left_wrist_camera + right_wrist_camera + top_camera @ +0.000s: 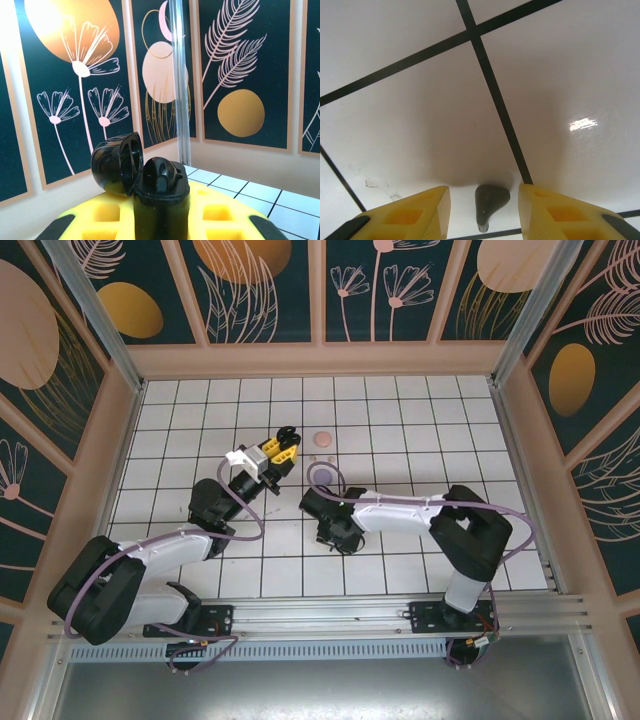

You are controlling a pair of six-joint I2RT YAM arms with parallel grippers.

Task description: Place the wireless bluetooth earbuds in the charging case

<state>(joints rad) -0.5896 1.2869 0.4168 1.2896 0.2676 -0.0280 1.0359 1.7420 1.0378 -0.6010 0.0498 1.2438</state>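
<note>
Black earbud [490, 201] lies on the tile [420, 100] between the right gripper's [483, 195] spread jaws. It looks tiny, light and slick, so pinch the bulb. The left gripper [283, 445] clamps the open case [160, 185].

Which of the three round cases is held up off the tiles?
The black case, gripped between the left fingers with its lid flipped open. The pink case and the lilac case both lie on the tiles, neither gripped.

Centre's tight, the sides run free
Pink case [322, 440] and lilac case [322, 475] sit mid-table, the left gripper [280, 446] clutching the black case [288, 435] just left of them; bare tiles [450, 410] open far left and right.
</note>
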